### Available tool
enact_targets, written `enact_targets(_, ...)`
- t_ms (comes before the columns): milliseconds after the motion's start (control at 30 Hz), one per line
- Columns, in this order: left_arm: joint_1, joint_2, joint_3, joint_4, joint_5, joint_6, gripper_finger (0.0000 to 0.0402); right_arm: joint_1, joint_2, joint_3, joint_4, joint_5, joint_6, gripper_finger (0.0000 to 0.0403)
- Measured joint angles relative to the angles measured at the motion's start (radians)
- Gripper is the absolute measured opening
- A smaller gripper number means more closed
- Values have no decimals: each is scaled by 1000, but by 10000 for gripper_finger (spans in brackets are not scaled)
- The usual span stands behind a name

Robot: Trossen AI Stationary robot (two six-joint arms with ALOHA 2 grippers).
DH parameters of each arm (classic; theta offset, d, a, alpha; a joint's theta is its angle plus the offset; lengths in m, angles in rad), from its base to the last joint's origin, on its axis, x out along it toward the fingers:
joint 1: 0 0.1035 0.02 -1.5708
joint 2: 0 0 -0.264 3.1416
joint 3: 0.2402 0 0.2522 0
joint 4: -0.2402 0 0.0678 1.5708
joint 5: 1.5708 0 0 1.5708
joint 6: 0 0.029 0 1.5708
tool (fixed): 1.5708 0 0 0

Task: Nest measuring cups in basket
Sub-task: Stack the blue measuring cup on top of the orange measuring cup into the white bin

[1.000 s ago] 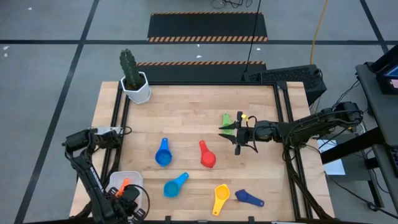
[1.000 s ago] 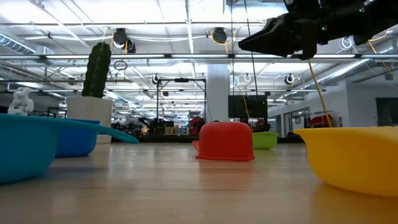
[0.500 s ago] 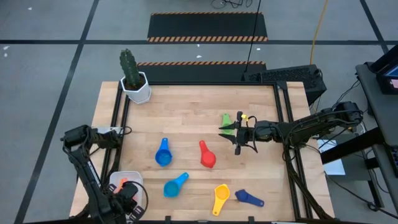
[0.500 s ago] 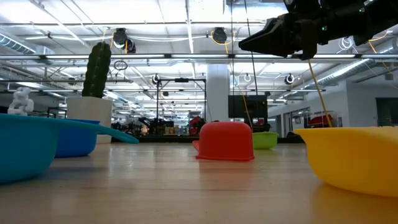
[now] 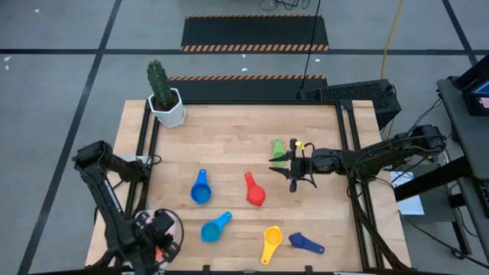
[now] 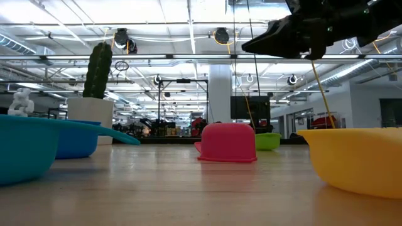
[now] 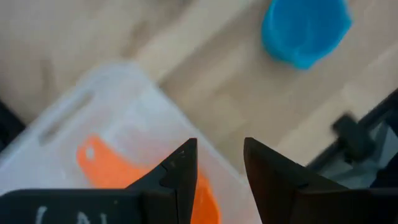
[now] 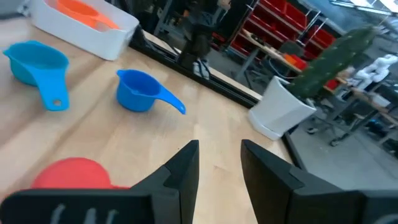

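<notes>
While the left gripper (image 7: 217, 168) is held above the basket (image 7: 93, 118) at the table's (image 5: 229, 122) near left corner, its fingers (image 7: 180, 171) are parted with a narrow gap and nothing is seen between them. Inside the basket an orange cup (image 7: 109, 165) is seen lying, partly hidden behind the fingers; in the high view the basket is mostly covered by the left arm. Just beyond the basket on the wood a light blue cup (image 7: 305, 28) is seen, the same one (image 5: 215, 227) shown near the front edge from above. Farther back a second blue cup (image 5: 200, 189) is placed, handle pointing away from the front. At mid-table a red cup (image 5: 254, 192) is set mouth down, as shown in the low view (image 6: 227, 142). Near the front edge a yellow cup (image 5: 270, 243) and, just to its right, a dark blue cup (image 5: 306, 244) are placed apart from each other. A green cup (image 5: 280, 148) is seen toward the right side, partly under the right gripper (image 5: 293, 162), which is held above the table, clear of it in the low view (image 6: 276, 41). Its fingers (image 8: 180, 168) are slightly parted and empty. At the far left corner a cactus pot (image 5: 166, 107) is stood.
</notes>
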Motion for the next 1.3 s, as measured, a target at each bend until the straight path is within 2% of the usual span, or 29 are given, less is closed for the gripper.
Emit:
enact_targets(167, 83, -33, 0, -58, -114, 127, 134, 0, 0, 0, -28, -3, 30, 114)
enact_targets(367, 204, -48, 0, -84, -215, 355, 134, 0, 0, 0, -109, 2, 30, 114)
enact_targets(633, 407, -49, 0, -75, -222, 729, 134, 0, 0, 0, -153, 3, 30, 114)
enact_targets(767, 472, -100, -28, 54, -289, 971, 134, 0, 0, 0, -188, 7, 30, 114)
enact_targets(867, 520, -195, -107, 196, -294, 1074, 134, 0, 0, 0, -204, 7, 33, 114)
enact_targets(967, 573, -302, -224, 317, -293, 1087, 134, 0, 0, 0, -206, 7, 31, 114)
enact_targets(1133, 674, -463, -414, 431, -247, 862, 134, -2, 0, 0, -206, 8, 4, 114)
enact_targets(1300, 681, -549, -563, 598, -190, 880, 134, -31, 0, 0, -209, 5, -6, 114)
